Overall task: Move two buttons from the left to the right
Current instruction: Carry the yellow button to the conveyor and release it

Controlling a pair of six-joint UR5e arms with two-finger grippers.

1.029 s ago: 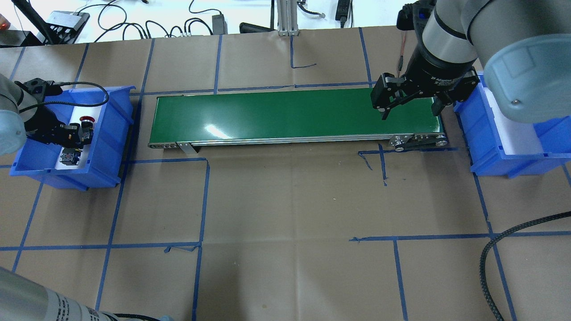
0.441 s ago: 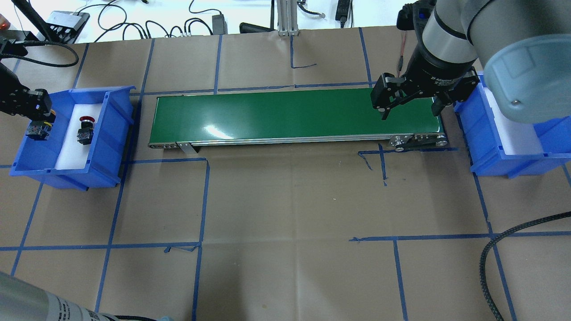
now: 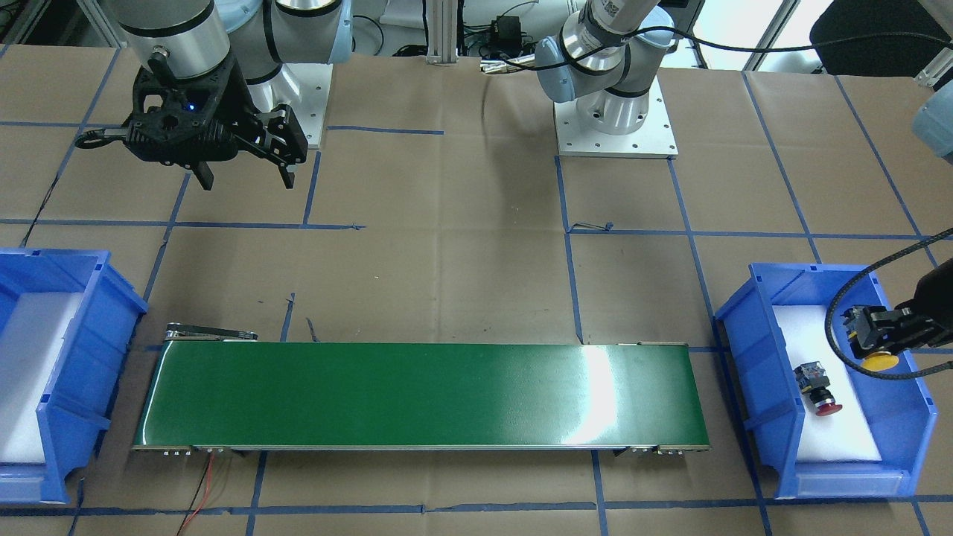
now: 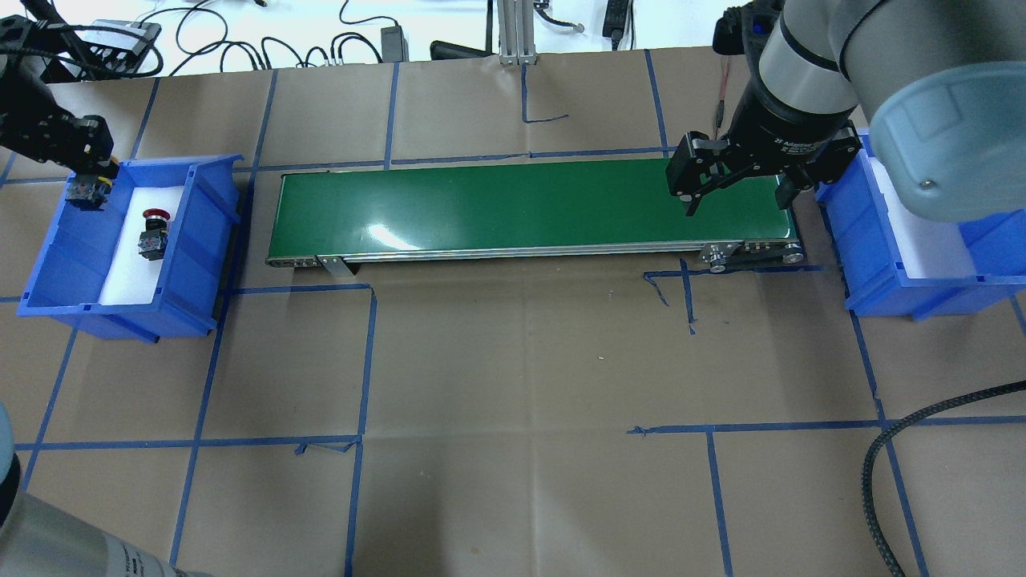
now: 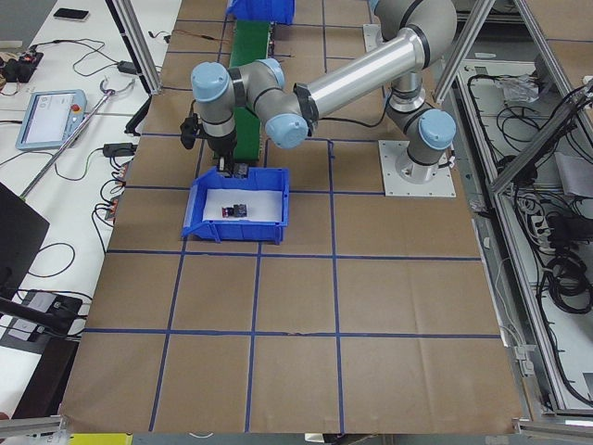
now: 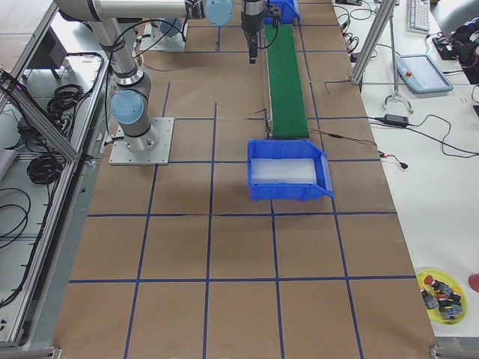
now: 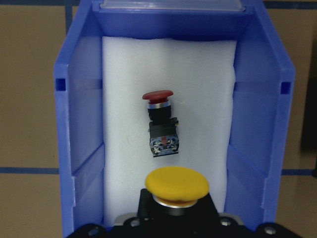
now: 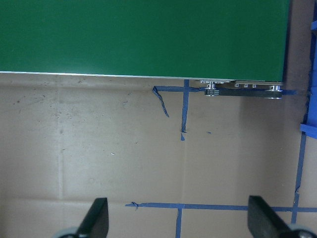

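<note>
Over the blue bin (image 3: 744,357), left fingers (image 3: 897,331) around the yellow-capped button (image 7: 176,183)

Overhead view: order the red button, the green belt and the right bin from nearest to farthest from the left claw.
1. The red button, in the left bin, close beside the left claw, which holds the yellow button.
2. The belt, across the table's middle.
3. The right bin, at the far right end.

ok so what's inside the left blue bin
A white foam pad with the red-capped button lying on its side. The left claw holds the yellow-capped button above the bin, hiding some foam in the wrist view. The floor under the foam is covered.
</note>
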